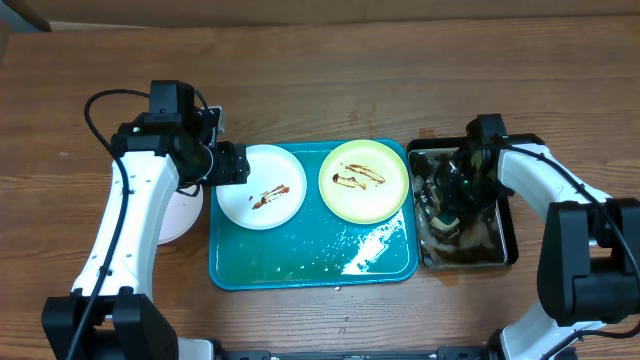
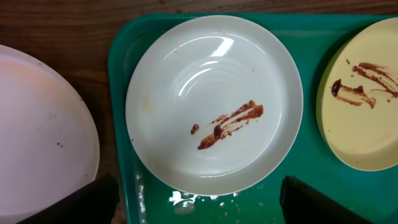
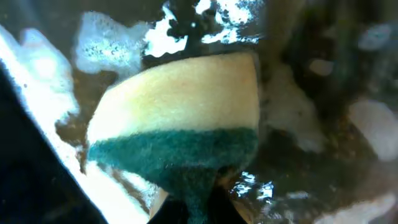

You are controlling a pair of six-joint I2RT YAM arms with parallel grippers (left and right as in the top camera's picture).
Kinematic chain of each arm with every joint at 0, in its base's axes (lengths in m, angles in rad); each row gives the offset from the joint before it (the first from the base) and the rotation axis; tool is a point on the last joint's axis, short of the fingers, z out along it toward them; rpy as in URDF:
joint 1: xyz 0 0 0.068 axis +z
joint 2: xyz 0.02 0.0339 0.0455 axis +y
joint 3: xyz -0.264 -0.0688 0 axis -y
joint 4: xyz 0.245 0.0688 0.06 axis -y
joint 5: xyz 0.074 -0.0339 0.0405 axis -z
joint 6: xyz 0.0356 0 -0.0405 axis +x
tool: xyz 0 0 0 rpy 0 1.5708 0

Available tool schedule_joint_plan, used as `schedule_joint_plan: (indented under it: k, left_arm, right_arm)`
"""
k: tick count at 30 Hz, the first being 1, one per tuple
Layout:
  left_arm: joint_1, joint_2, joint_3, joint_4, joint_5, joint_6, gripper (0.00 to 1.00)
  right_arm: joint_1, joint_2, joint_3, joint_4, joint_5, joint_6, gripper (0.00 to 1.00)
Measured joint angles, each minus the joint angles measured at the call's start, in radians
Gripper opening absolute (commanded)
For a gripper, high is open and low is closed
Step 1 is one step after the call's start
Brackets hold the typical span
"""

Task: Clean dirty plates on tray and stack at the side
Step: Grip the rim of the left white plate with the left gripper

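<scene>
On the teal tray [image 1: 300, 262] lie two dirty plates: a white plate [image 1: 262, 188] with a brown smear and a yellow-green plate [image 1: 363, 180] with brown streaks. My left gripper [image 1: 233, 163] hovers open over the white plate's left edge. In the left wrist view the white plate [image 2: 214, 93] fills the middle, and the left gripper [image 2: 199, 205] holds nothing. A third white plate [image 1: 181, 215], with no smear, rests on the table left of the tray. My right gripper [image 1: 447, 205] is down in the black pan [image 1: 507, 240], shut on a yellow-and-green sponge [image 3: 177, 118].
The black pan holds murky, foamy water [image 3: 99, 43] at the tray's right side. Soapy water pools on the tray's front right [image 1: 370, 250]. The left arm reaches over the off-tray plate [image 2: 37, 130].
</scene>
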Motion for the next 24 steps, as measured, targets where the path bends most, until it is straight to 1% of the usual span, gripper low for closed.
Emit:
schedule_joint_plan:
  k: [2,4,6,8,10,16,18,24]
  left_arm:
    - [0.0,0.0,0.0,0.0,0.0,0.0,0.82]
    - [0.0,0.0,0.0,-0.001,0.0,0.001,0.82]
    - [0.0,0.0,0.0,-0.003,0.0,0.001,0.82]
    - [0.0,0.0,0.0,-0.003,0.0,0.001,0.82]
    - [0.0,0.0,0.0,-0.004,0.0,0.001,0.82]
    - [0.0,0.0,0.0,0.011,0.0,0.01,0.81]
    - [0.0,0.0,0.0,0.028,0.0,0.034,0.81]
    - [0.0,0.004,0.0,0.111,-0.007,0.111,0.76]
  right_arm:
    - [-0.005,0.0,0.0,-0.026,0.034,0.081,0.04]
    - [-0.016,0.0,-0.002,-0.022,0.023,0.119,0.04]
    - [-0.021,0.0,-0.006,-0.01,-0.021,0.091,0.04]
    - [-0.02,0.002,-0.011,0.008,-0.101,0.023,0.04]
    - [-0.003,0.005,-0.011,0.0,-0.12,-0.004,0.04]
    - [0.043,0.004,-0.004,-0.021,-0.028,0.097,0.04]
    - [0.044,0.004,-0.004,-0.023,-0.022,0.113,0.04]
    - [0.044,0.003,-0.003,-0.028,-0.01,0.136,0.04]
